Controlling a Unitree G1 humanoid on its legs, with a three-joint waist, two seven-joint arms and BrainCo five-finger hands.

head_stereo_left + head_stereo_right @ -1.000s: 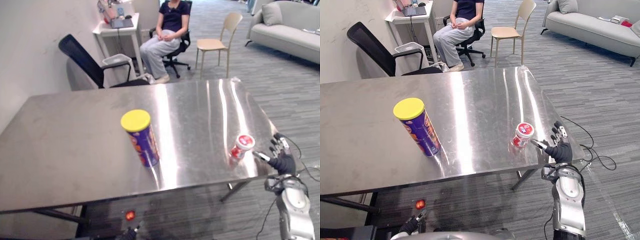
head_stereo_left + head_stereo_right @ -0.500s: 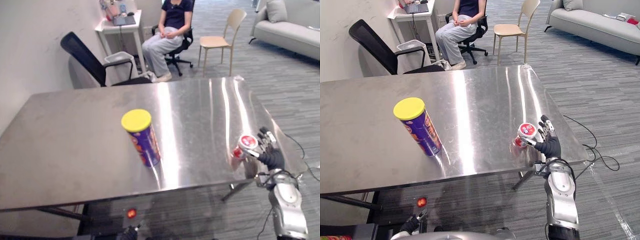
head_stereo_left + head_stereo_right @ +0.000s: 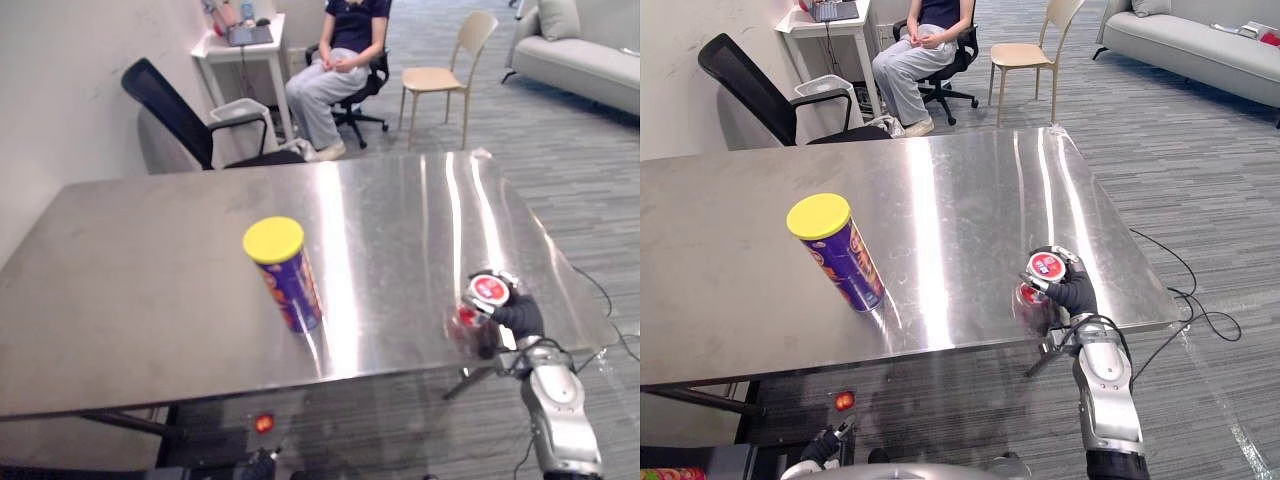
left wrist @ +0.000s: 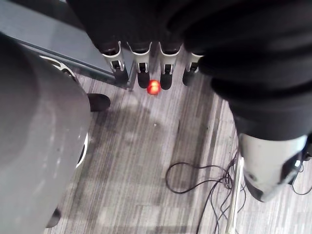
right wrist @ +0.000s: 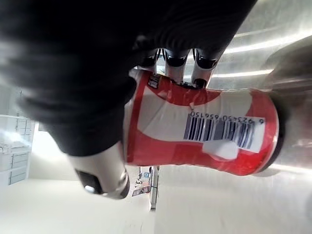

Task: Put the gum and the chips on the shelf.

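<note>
The steel table point(image 3: 130, 260) carries both of the task's things, and its top looks smooth and slick, so anything nudged on it would likely slide rather than stay put. Beyond the table's far edge a person point(image 3: 335, 70) sits on an office chair.

The chips can point(image 3: 284, 278) stands upright near the middle of the table, somewhat toward its near edge, untouched. It is a tall, narrow tube with a yellow lid. It is probably light and top-heavy enough to tip if pushed high, and its stiff wall should take a firm wrap around the mid-body.

At the table's near right corner the right hand point(image 3: 1072, 294) is wrapped around the gum tub point(image 3: 1043, 268), fingers curled over one side and the thumb against the other. The left hand point(image 4: 142, 61) hangs below the table's near edge with fingers relaxed and straight, holding nothing.

The gum tub is a small, squat red container with a white-rimmed lid. Its glossy label looks slippery and its wall probably rigid, so a grip on the body, below the lid, seems safest.
</note>
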